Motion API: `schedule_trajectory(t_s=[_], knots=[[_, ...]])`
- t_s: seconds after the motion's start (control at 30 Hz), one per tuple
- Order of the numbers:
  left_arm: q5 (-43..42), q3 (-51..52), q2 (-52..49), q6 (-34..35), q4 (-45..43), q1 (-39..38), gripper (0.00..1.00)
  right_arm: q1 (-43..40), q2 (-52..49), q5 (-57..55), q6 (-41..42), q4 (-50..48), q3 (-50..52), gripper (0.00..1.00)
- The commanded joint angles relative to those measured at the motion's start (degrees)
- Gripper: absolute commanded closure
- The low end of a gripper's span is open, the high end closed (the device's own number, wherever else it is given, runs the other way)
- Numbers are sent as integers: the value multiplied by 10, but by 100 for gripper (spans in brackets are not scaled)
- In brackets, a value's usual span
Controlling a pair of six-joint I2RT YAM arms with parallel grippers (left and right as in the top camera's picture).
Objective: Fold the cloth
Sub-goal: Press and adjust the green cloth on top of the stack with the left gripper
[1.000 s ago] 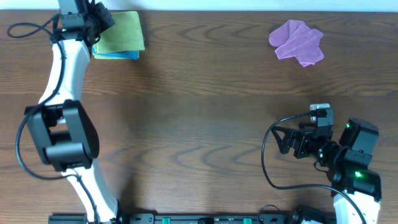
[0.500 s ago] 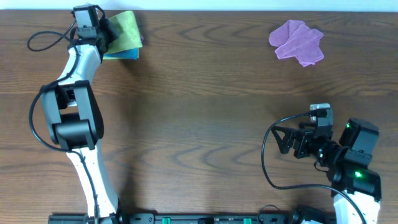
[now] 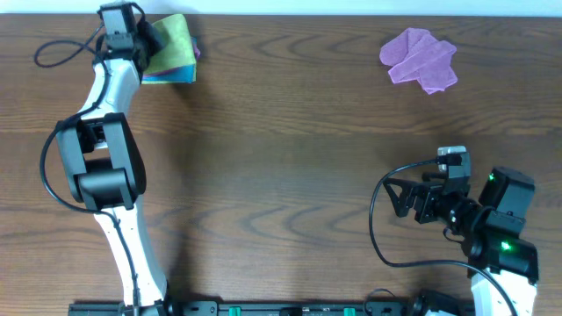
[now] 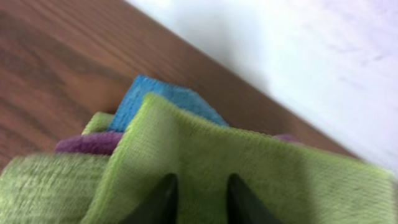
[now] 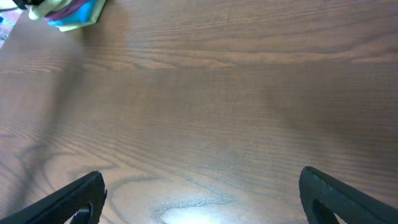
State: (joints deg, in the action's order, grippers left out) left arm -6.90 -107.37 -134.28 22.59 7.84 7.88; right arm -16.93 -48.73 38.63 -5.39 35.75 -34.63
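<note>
The lime-green cloth (image 3: pixel 176 37) lies on top of a stack at the table's far left corner. My left gripper (image 3: pixel 147 39) is at its left edge. In the left wrist view the two fingertips (image 4: pixel 198 186) are opening over a raised fold of the green cloth (image 4: pixel 249 155), lifted off the layers beneath it. The white tag is not visible. My right gripper (image 3: pixel 406 197) is open and empty, high over bare table at the front right, with its fingers wide apart in the right wrist view (image 5: pixel 202 196).
Under the green cloth lie a blue cloth (image 3: pixel 169 77) (image 4: pixel 158 99) and a purple cloth (image 4: pixel 87 143). A crumpled purple cloth (image 3: pixel 419 58) lies at the far right. The table's back edge (image 4: pixel 261 87) runs just behind the stack. The stack also shows in the right wrist view (image 5: pixel 71 12).
The left arm swung its elbow right and drew the gripper in. The green cloth's left side has risen and bunched toward the gripper, exposing purple beneath. The right arm has not moved.
</note>
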Motion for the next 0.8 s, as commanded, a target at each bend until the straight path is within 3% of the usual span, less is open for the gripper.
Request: schedule_trajectory(t_s=[0.0, 0.1, 0.33, 0.57, 0.77], knots=[[-24, -51, 13, -37, 35, 3, 67, -3, 0, 6, 6, 1, 3, 1], [-37, -99, 14, -60, 94, 3, 55, -3, 0, 6, 6, 1, 3, 1], [-50, -194, 14, -89, 228, -5, 6, -3, 0, 6, 6, 1, 3, 1], [-50, -259, 16, -94, 341, -25, 5, -3, 0, 6, 6, 0, 3, 1], [-50, -273, 38, -93, 365, -45, 4, -3, 0, 6, 6, 0, 3, 1]])
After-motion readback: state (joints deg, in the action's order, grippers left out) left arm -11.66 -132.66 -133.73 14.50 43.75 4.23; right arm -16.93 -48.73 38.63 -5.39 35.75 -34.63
